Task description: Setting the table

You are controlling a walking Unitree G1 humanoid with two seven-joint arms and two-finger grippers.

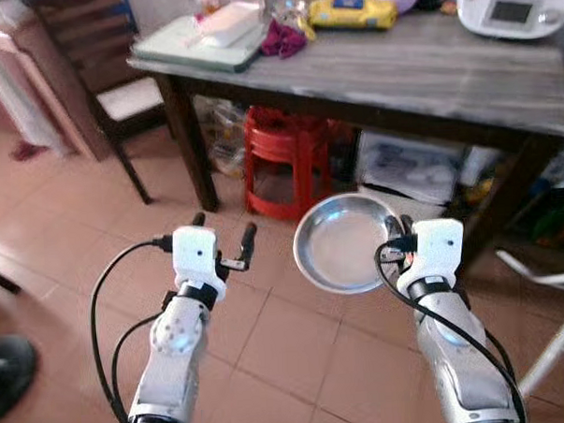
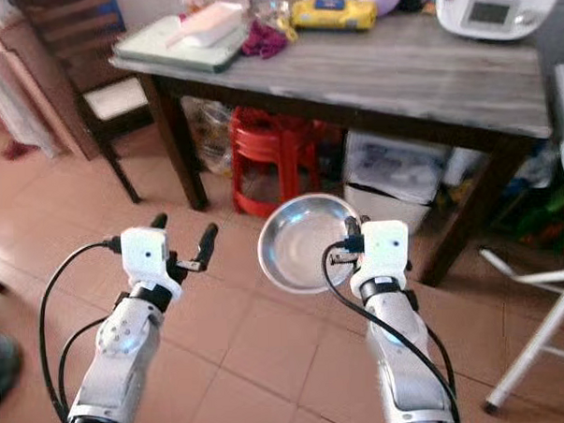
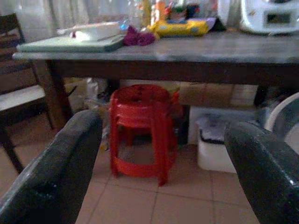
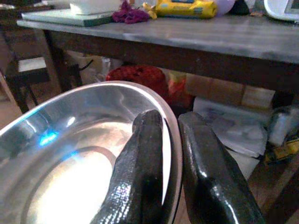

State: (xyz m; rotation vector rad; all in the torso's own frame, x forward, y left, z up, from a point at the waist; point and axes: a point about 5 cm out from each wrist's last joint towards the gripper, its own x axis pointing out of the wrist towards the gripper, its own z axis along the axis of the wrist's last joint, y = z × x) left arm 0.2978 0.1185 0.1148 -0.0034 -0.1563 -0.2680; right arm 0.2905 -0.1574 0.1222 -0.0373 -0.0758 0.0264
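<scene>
Bare grey bench (image 1: 463, 72) top lies open ahead, clutter crowding its far edge, while a red stool (image 1: 285, 164) blocks underneath.

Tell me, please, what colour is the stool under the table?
The stool is red plastic. It shows best in the left wrist view, under the table.

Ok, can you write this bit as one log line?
right end effector: holding bowl by rim | left end effector: open | table: ahead
</scene>
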